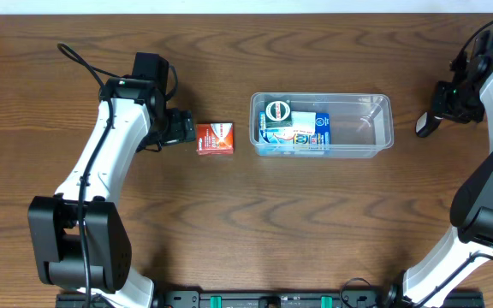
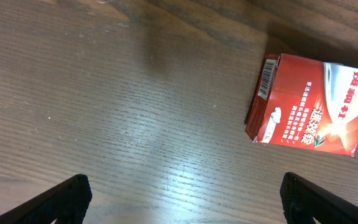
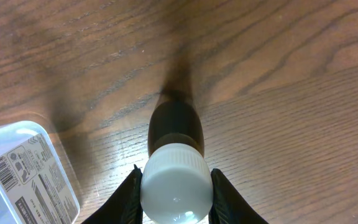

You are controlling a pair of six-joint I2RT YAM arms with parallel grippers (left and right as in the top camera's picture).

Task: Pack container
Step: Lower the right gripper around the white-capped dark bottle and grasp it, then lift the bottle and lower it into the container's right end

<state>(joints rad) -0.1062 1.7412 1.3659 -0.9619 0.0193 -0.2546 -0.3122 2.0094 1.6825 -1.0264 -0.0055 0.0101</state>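
Note:
The clear plastic container (image 1: 375, 128) lies at the table's middle right and holds a blue-and-white box (image 1: 302, 130) and a green-topped item (image 1: 277, 111) in its left half. Its corner shows in the right wrist view (image 3: 17, 174). A small red box (image 1: 215, 138) lies on the table left of it, also seen in the left wrist view (image 2: 312, 106). My left gripper (image 1: 187, 133) is open and empty just left of the red box. My right gripper (image 3: 174, 186) is shut on a dark bottle with a white cap (image 3: 176, 180), held right of the container (image 1: 424, 125).
The wooden table (image 1: 255, 222) runs under everything. The arm bases stand at the front left (image 1: 80, 248) and front right (image 1: 478, 222).

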